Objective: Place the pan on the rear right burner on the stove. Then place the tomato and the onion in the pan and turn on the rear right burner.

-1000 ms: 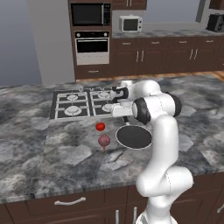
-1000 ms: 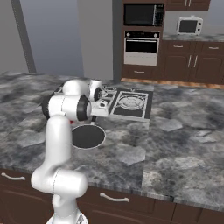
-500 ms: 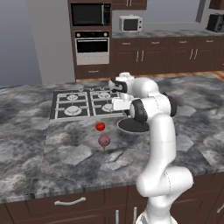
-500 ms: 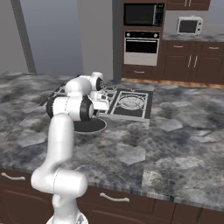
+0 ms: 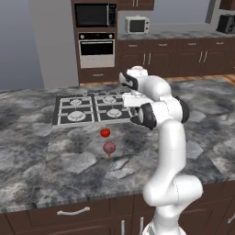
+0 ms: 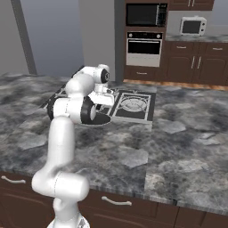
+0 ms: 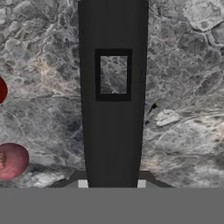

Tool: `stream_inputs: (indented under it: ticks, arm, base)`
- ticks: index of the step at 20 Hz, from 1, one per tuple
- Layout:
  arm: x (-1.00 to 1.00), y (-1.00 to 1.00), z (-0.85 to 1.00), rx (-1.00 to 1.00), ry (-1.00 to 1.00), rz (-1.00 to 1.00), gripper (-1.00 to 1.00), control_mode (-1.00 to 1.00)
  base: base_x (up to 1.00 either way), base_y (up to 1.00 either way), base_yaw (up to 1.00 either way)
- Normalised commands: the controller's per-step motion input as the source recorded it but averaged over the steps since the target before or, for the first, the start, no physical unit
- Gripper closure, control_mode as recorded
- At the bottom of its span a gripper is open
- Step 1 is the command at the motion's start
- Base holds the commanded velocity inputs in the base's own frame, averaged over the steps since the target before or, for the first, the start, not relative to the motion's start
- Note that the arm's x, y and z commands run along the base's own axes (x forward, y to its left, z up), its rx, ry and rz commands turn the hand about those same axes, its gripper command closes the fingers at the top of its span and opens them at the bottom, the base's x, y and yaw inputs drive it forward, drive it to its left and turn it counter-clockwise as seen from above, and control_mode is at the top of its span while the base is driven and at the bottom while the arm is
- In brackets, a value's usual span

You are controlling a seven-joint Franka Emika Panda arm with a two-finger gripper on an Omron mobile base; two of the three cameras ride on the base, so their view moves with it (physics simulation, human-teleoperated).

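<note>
My gripper (image 7: 112,183) is shut on the pan's black handle (image 7: 113,109), which runs straight up the hand view with a square hole in it. The pan (image 6: 101,119) hangs above the counter beside the arm's elbow, just short of the stove (image 5: 64,120); the arm hides most of it. The tomato (image 5: 105,132) and the onion (image 5: 109,147) lie on the counter in front of the stove, left of the arm. They also sit at the hand view's left edge, tomato (image 7: 1,89) above onion (image 7: 11,161). The rear right burner (image 5: 109,98) is bare.
The large multi-ring burner (image 6: 133,103) is at the stove's right end. Grey marble counter (image 5: 69,165) spreads around the stove. A wall oven (image 5: 96,48), a microwave (image 5: 137,24) and dark cabinets stand far behind.
The pan has left the counter, rising and moving back toward the stove with the hand. Tomato and onion have stayed put.
</note>
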Motion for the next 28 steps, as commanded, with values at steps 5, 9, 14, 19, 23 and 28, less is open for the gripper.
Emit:
stream_inputs:
  ticks: [5,9,14,19,23,28]
  arm:
    - [-0.57,-0.02,0.43,0.07,-0.14,0.01,1.0,-1.0]
    - [-0.59,0.0,0.39,0.05,-0.17,0.0,1.0,-1.0]
    - [-0.17,0.0,0.07,0.02,-0.34,0.0,1.0,-1.0]
    - [0.1,0.05,0.0,0.0,-0.26,0.0,1.0,-1.0]
    - [-0.06,-0.02,0.14,0.0,-0.07,0.01,1.0,-1.0]
    - [-0.3,-0.23,0.42,0.0,-0.02,0.05,1.0,-1.0]
  base:
    - [0.0,0.0,0.0]
    - [0.0,0.0,0.0]
    - [0.0,0.0,0.0]
    - [0.0,0.0,0.0]
    - [0.0,0.0,0.0]
    - [0.0,0.0,0.0]
